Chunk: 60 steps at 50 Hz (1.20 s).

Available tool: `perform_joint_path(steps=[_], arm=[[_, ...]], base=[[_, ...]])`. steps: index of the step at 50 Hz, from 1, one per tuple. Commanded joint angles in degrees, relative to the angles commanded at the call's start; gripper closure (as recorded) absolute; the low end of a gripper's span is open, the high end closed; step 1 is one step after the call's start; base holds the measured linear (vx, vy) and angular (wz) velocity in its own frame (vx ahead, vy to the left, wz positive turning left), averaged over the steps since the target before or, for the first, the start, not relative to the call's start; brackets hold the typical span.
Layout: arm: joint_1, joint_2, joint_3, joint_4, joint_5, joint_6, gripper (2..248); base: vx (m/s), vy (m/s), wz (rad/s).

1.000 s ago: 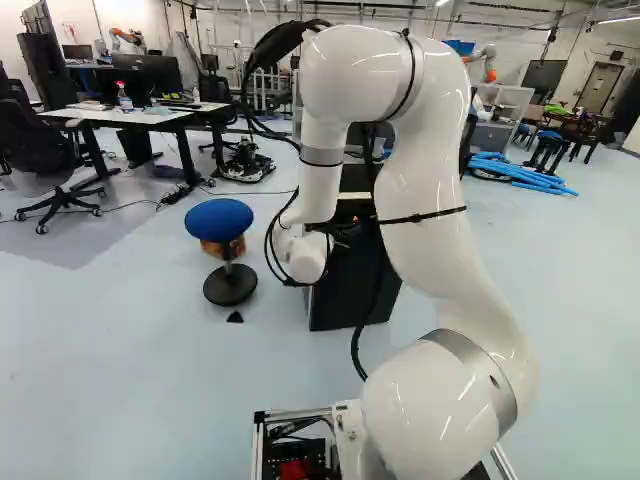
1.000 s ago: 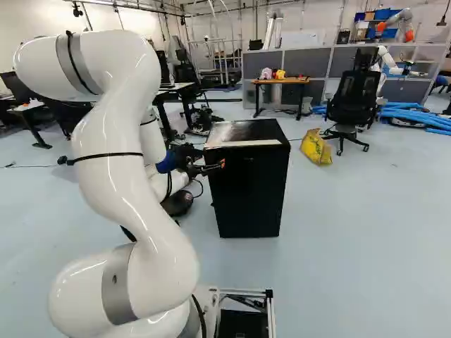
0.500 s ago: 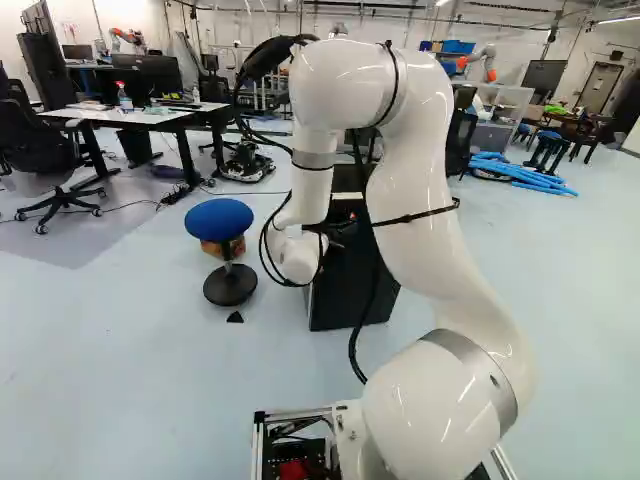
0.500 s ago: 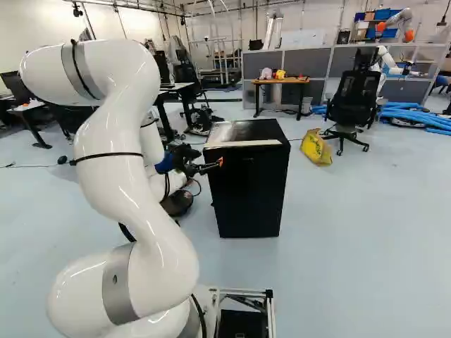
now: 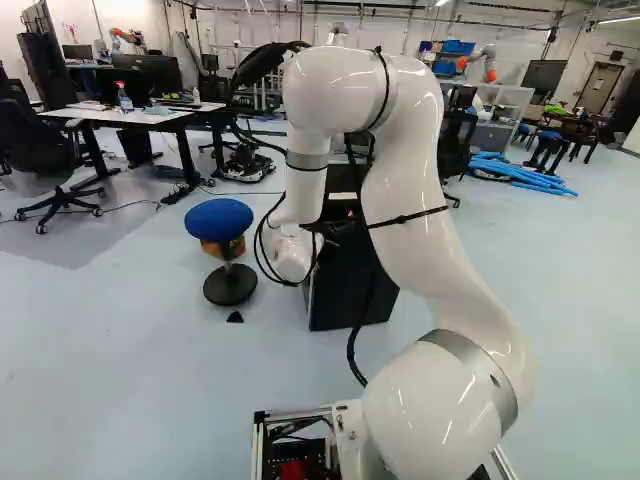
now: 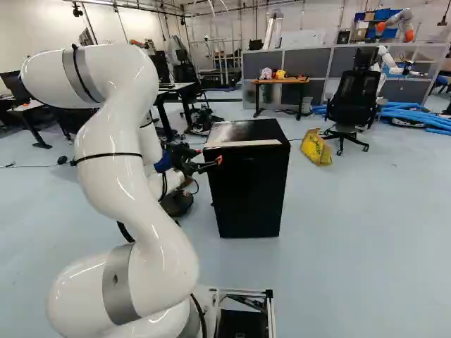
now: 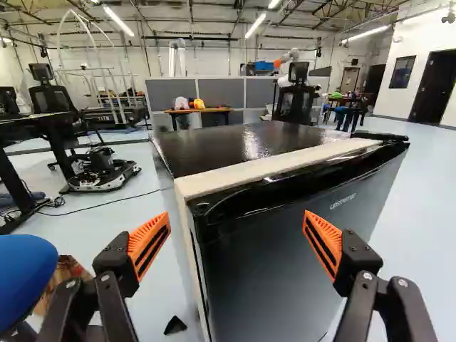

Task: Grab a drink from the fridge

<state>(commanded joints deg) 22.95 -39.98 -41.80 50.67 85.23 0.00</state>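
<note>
The black fridge stands on the floor ahead of the arm, its door shut, with a pale strip along the top front edge. My gripper is at its front upper left corner in the right base view. In the wrist view the gripper is wide open with nothing gripped; the fridge door fills much of the space beyond and between the orange-padded fingers, and the door's side edge lies between them. Whether the pads touch the door, I cannot tell. No drink shows.
A blue stool stands left of the fridge, with a cardboard box behind it. A yellow bag and an office chair are beyond the fridge to the right. A desk is at the far left. Another robot stands at the back.
The arm has shifted a little to the left in the left base view, its gripper drawing slightly left along the fridge in the right base view. Base, fridge and stool have stayed put.
</note>
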Motion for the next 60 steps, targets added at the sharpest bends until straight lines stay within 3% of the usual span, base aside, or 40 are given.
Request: perform_joint_path(steps=[25, 60], arm=[[0.3, -0.7, -1.2, 4.6, 0.0, 0.0, 3], [3.1, -1.4, -2.5, 4.6, 0.0, 0.0, 3]], base=[[0.000, 0.000, 0.000], [0.000, 0.000, 0.000]])
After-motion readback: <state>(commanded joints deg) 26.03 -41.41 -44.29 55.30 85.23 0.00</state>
